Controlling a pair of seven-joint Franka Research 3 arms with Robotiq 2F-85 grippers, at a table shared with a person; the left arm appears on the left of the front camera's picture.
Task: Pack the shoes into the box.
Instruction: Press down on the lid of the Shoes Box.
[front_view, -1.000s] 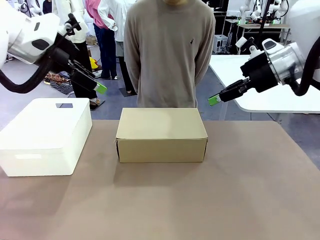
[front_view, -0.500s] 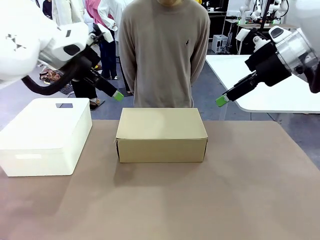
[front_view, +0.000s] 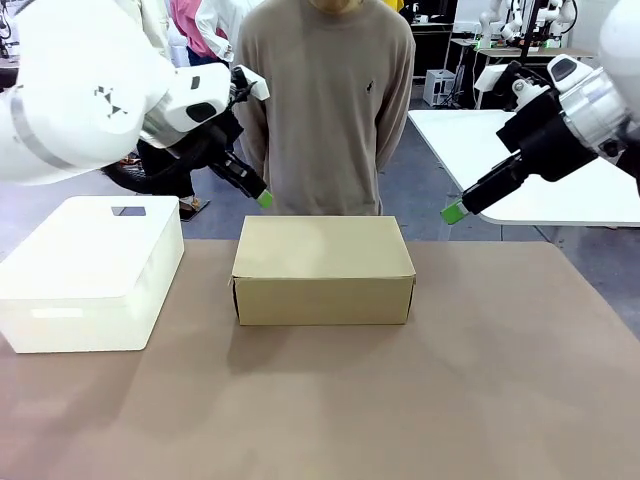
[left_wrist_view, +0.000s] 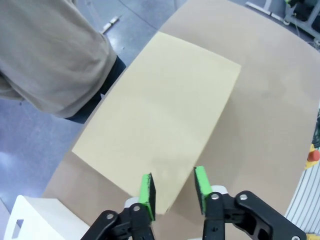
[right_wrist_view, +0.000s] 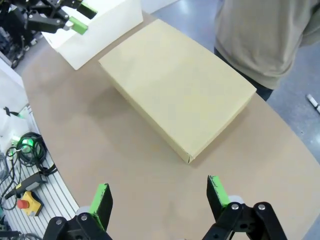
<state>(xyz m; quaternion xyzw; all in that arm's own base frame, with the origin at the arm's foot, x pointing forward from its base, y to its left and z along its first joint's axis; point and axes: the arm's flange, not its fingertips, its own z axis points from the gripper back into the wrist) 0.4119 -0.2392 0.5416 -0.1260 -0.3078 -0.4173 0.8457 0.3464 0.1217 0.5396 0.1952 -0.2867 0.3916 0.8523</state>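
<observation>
Box (front_view: 323, 268) at mid-table, tan cardboard, lid shut flat, directly in front of person (front_view: 325, 105) standing at far edge. No shoes on show around it; whether any lie inside cannot be told with lid down. By the look of things, packing barely begun: lid not yet raised, nothing visibly loaded.

Above box's near-left corner, left gripper (left_wrist_view: 174, 187) in the air, green pads partly drawn in with a clear gap and nothing between them, touching nothing. Off box's right end and higher, right gripper (right_wrist_view: 159, 197) also aloft, fingers spread wide, empty.

Left of box, white bin (front_view: 90, 270), near but apart from it. Beyond box's right end, past table edge, a white side table (front_view: 520, 160).

Probably left to do: open lid, fetch both shoes, set them in, close up.
</observation>
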